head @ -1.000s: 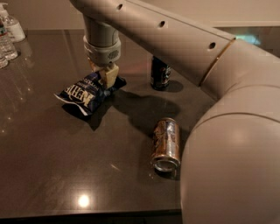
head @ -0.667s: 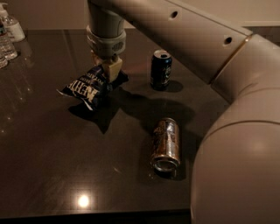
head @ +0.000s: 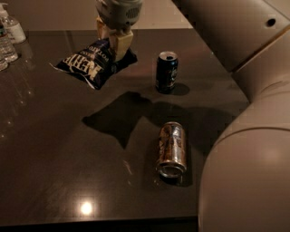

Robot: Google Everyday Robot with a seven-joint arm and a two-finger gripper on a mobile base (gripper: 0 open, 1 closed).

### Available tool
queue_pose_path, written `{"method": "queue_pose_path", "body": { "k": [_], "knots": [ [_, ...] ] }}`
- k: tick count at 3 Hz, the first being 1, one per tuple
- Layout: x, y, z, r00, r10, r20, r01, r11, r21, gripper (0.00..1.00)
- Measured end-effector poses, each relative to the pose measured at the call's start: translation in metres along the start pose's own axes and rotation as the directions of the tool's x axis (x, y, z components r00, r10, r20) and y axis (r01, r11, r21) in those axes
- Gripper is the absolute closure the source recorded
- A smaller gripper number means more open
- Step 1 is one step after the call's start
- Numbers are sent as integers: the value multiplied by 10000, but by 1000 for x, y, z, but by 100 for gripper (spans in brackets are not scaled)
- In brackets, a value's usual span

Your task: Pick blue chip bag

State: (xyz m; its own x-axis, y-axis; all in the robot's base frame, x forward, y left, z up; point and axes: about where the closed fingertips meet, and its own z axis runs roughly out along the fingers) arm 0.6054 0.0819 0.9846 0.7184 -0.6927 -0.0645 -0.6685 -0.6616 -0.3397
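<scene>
a: what kind of place is this?
b: an office break area or a robot test room; i can't tell which. there's a dark glossy table (head: 54,149) with a bright light reflected near its front edge, and a plain pale wall (head: 59,13) behind.
a: what else points that way?
b: snack things. an upright dark blue soda can (head: 166,71), a brownish can (head: 171,148) on its side, and water bottles (head: 11,29) at the far left.
a: and the machine?
b: a pale robot arm (head: 244,136) fills the right. its gripper (head: 113,43), top centre, pinches a blue chip bag (head: 93,63) above the table.
</scene>
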Motion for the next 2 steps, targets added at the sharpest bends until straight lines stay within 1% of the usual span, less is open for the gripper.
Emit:
{"method": "queue_pose_path", "body": {
  "k": [1,2],
  "knots": [
    [-11,-10,-32,9981,-172,591,140,9984,544,100],
    [-18,-28,-55,9937,-335,1065,183,9899,1405,100]
  ]
}}
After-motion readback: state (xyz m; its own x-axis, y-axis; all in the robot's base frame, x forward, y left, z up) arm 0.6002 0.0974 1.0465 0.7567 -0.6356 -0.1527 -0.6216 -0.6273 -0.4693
